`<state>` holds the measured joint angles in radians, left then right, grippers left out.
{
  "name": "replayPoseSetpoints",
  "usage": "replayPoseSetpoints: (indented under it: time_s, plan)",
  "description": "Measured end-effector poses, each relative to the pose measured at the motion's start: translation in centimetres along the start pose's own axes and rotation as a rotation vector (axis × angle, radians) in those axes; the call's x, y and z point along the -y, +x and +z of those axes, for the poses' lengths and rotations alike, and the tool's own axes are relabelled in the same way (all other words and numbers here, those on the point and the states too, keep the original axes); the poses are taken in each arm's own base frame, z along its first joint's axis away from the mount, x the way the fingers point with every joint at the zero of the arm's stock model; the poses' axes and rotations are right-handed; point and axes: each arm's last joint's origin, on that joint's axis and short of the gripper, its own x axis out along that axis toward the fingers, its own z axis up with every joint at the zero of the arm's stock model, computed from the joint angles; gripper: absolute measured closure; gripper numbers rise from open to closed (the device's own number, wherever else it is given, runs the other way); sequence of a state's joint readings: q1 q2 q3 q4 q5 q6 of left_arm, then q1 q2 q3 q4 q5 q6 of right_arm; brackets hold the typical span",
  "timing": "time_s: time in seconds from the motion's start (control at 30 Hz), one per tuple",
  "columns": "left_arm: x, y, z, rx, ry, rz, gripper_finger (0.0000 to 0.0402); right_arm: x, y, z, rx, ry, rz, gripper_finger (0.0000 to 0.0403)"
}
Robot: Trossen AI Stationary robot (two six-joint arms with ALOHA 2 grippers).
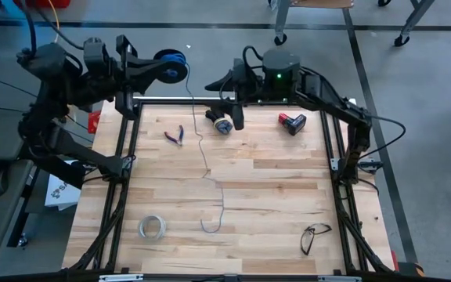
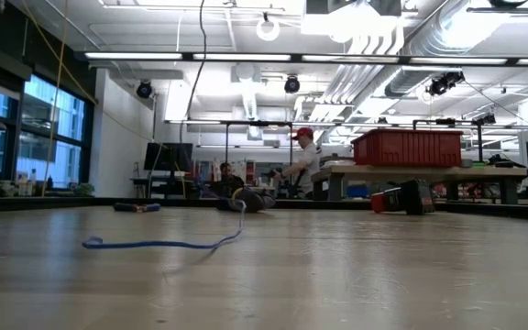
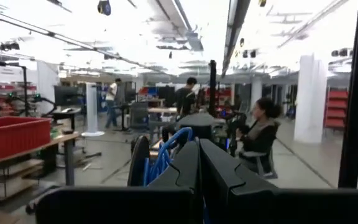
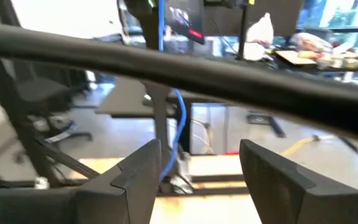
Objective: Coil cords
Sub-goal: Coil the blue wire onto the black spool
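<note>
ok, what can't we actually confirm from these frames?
- High view: how the left gripper grips the spool; arm links cover the contact.
- Right wrist view: whether the right gripper, jaws open, touches the wire; blurred.
- Low view: both grippers are out of frame.

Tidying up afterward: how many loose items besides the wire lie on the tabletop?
5: pliers far left, a bundled work glove far centre, a red-black battery far right, tape ring near left, glasses near right.
</note>
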<state>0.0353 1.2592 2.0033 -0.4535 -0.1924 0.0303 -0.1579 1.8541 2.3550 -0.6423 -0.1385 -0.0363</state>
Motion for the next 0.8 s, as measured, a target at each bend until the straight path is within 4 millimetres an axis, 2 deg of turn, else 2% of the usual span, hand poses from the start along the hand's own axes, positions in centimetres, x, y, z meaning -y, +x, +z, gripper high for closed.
replayPoseSetpoints:
  time_s: [0.2,0.47,0.6,0.8]
  plan:
    - [0.0,0.9,0.2,0.065,-0.012,0.013,0.0401,0.1,0.2,0.6,0.07,0.032,0.085,0.0192]
    - [0.6,2.5,-1.1,0.007,-0.071,-0.083,0.0401,0.0,0.5,0.2,0.043,0.048,0.15,0.0192]
    - [0.7,3.0,-1.4,0.002,-0.071,-0.093,0.0401,0.1,0.5,-0.2,0.008,0.025,0.136,0.0192]
    - [0.6,2.7,-0.7,0.066,-0.114,-0.086,0.0401,0.3,0.5,-0.4,-0.01,0.033,0.074,0.0192]
